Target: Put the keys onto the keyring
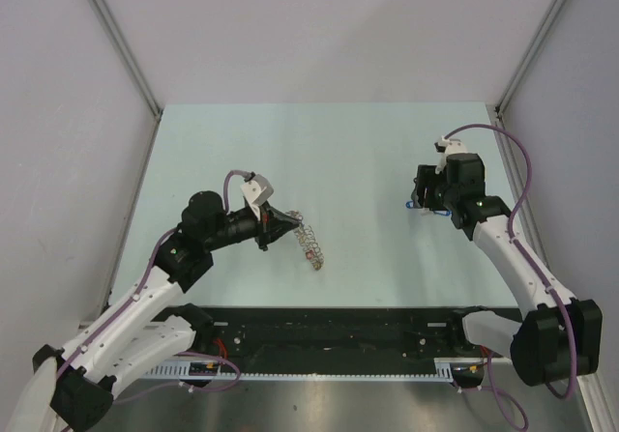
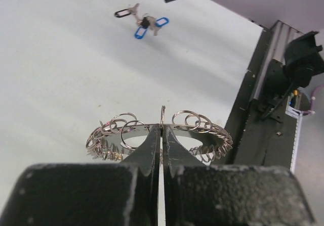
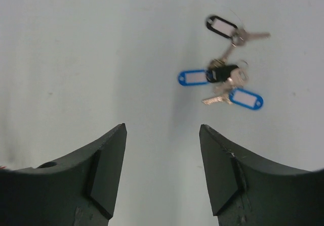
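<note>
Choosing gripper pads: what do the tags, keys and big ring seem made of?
The oblong blue and black tags look like smooth plastic with pale inserts. The small silver keys and large silver loop-strung ring look metal, by their glints.

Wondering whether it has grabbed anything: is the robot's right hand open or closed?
Open. The right hand has its two fingers wide apart with nothing between them; the keys lie beyond it, untouched.
</note>
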